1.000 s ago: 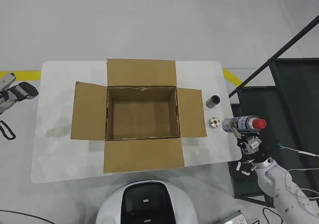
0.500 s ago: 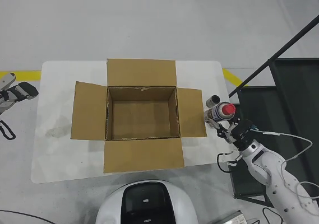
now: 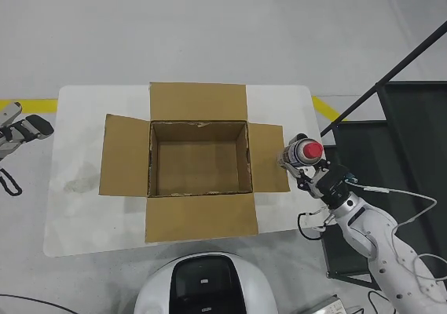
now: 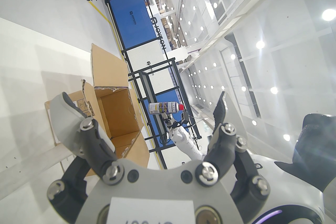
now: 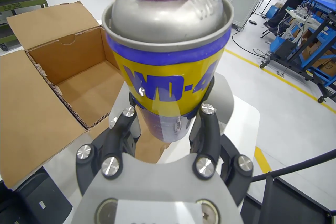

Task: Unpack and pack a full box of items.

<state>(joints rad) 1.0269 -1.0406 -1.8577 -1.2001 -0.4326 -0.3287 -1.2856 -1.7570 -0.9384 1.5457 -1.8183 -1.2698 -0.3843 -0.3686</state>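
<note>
Up front, the can [image 3: 311, 150] stands upright in the right gripper [image 3: 314, 174], red cap toward the top camera, above the right end of the table [image 3: 82, 157] and just beside the outer edge of the box's right flap. The right wrist view shows the grip plainly: the can [image 5: 168, 64] is clamped at its lower body by the right gripper [image 5: 169, 109], with one finger on each side and the yellow-and-blue label and silver shoulder rising past them. The can's base is clear of the table.

The box [image 3: 199, 169] sits mid-table with all four flaps folded out flat, and its floor shows bare brown cardboard (the rim is torn in places along the far wall). From the right wrist the box [image 5: 78, 83] lies just beside the can, its near flap under the gripper's side.

Off the table's left edge, well apart from the box, hangs the left gripper [image 3: 12, 129]. Its own view shows the left gripper [image 4: 141, 99] spread wide with nothing between the fingers; beyond it lie the box [image 4: 118, 114] and the can [image 4: 164, 107].
</note>
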